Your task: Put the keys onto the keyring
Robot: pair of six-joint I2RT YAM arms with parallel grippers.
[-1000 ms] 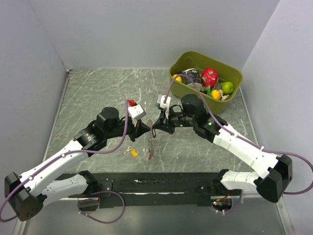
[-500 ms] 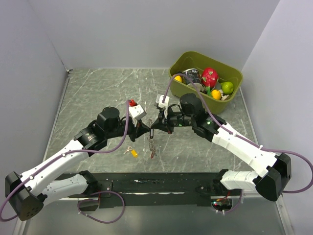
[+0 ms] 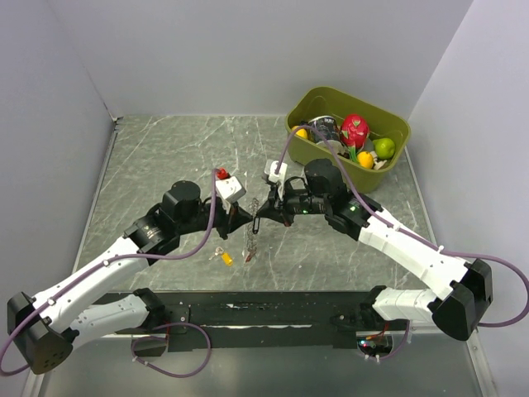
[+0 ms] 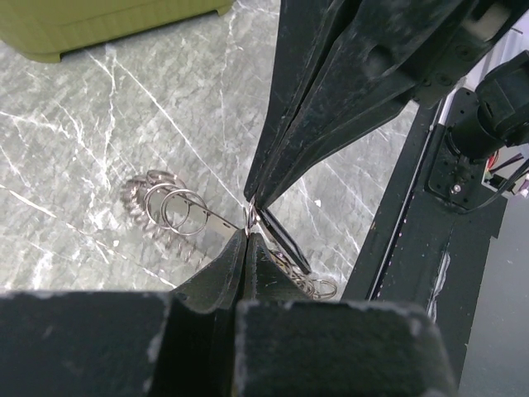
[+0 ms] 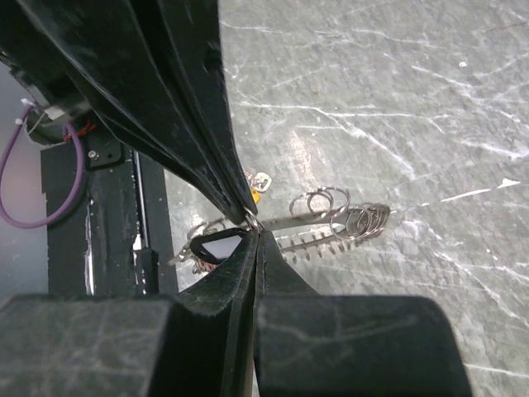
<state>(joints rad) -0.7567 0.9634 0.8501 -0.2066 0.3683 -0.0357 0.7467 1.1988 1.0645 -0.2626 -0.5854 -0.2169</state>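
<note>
Currently holding the keyring (image 3: 251,240) up over the table (image 3: 165,149) with both claws at once. Pinches the thin wire with the left claw (image 3: 246,220), narrowed right down onto it. Meets it tip to tip with the right claw (image 3: 261,218), closed just as tightly on the same short stretch of wire from the opposite side. Lets the small split rings hang beneath the tips. Cannot tell whether the lowest of them touch the table.

Leaves the yellow-capped key (image 3: 226,259) flat on the table, below and to the left of the left claw, well apart from the ring. Leaves the small silver part of that key (image 3: 216,251) just beside its yellow cap. So nothing threaded yet; judging by the grip, probably working at the wire to open a gap.

Plenty to go wrong from here:
- Could let the wire slip out, with so little metal under either set of tips and the whole bunch dragging down on it.
- Could knock the two claws together, meeting this close, and jolt the ring free.
- Could see the ring swing or twist once either claw releases to fetch a key, losing whatever gap is open.
- Could drop the bunch onto the loose keys and scatter them.
- Could struggle to lift keys lying so flat.
</note>
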